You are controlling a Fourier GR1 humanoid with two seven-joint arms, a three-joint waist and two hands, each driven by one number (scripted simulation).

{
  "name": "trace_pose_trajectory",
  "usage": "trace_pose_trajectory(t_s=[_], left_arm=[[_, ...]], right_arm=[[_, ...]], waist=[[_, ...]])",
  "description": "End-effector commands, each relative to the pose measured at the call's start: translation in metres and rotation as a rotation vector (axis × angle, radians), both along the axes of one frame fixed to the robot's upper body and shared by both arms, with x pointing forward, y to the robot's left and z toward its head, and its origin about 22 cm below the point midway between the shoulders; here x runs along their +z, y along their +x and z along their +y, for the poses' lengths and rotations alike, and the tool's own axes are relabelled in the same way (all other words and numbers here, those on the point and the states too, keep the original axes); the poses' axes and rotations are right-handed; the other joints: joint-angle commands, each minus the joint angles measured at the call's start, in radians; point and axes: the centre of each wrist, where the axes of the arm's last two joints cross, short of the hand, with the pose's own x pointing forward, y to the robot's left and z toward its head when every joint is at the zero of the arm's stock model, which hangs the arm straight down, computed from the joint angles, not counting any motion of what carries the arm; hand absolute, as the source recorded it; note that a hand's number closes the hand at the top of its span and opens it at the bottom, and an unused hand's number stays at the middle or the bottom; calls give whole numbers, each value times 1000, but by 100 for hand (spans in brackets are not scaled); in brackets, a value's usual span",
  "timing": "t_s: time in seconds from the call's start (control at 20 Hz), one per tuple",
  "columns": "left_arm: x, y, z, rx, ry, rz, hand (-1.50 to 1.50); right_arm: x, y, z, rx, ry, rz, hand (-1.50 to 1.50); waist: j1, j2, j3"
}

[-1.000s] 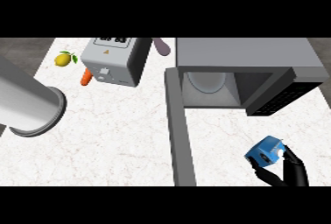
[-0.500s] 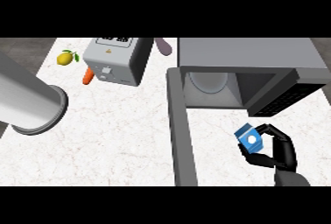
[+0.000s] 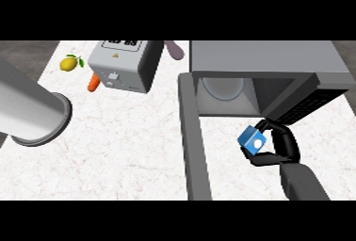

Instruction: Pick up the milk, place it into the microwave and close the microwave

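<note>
In the head view my right hand (image 3: pixel 281 147) is curled round a small blue milk carton (image 3: pixel 252 139), held above the counter just in front of the microwave's open mouth. The grey microwave (image 3: pixel 268 59) stands at the upper right with its cavity (image 3: pixel 230 92) showing a round turntable. Its door (image 3: pixel 192 141) hangs open toward me as a long grey slab left of the carton. A big grey cylinder stands at the left side; my left arm is out of the picture.
A grey toaster (image 3: pixel 125 66) stands at the upper middle. Beside it lie a lemon (image 3: pixel 68 63), a carrot (image 3: pixel 93 83) and a purple vegetable (image 3: pixel 175 49). The counter's white marble top (image 3: pixel 118 155) spreads left of the open door.
My right hand has carried the milk carton up and leftward, from the lower right toward the microwave's opening. The big grey cylinder has stayed in place.
</note>
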Motion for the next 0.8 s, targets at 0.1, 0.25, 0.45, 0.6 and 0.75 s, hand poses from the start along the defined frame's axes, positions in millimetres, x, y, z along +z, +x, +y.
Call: trace_pose_trajectory(t_s=[0.1,0.25,0.45,0.6,0.75], left_arm=[[8,-8,3,1,13,-12,-150],[16,-23,6,3,22,-24,-150],[13,-10,11,4,15,-23,-150],[-2,-9,6,4,6,-11,-150],[-7,-25,22,1,4,-18,-150]], right_arm=[[31,8,31,83,31,-74,150],[56,24,47,56,-5,-44,150],[76,42,69,16,-15,-69,150],[98,58,93,0,-21,-70,150],[113,65,98,-15,-77,-93,150]], waist=[[-15,-4,-1],[-9,-5,-1],[-8,-1,-1],[-6,-1,-1],[-3,-3,-1]])
